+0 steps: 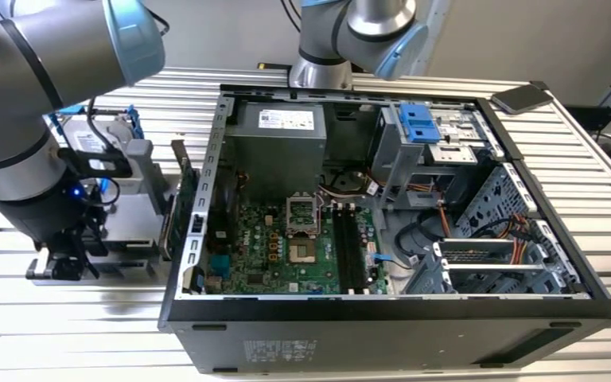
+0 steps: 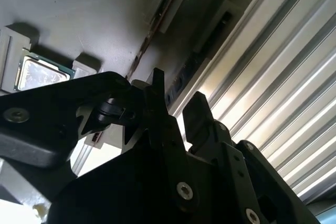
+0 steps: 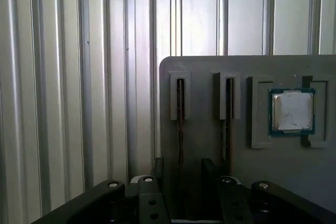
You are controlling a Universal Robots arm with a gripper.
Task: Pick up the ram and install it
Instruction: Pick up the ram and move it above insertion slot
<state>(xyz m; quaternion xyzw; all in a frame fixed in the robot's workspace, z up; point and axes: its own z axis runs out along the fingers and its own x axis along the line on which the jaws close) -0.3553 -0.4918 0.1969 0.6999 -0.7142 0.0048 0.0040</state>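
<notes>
Ram (image 3: 180,124): thin, narrow, long stick, seen edge-on, edge dark brownish. Stands on its long edge in slot of grey holder (image 3: 202,129), in outer of two parallel slots, nearest holder's edge. Same thin edge (image 2: 150,30) shows in second wrist view.

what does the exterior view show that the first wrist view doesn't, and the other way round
The exterior view gives the open computer case, its motherboard with black memory slots, and the arm reaching down at the exterior view's left of the case. The first wrist view gives close detail: the ram standing on edge in a slot of the grey holder, a neighbouring slot, the silver processor chip, and the open end effector lined up with the ram. Both share the holder, the ribbed metal table and the end effector.
</notes>
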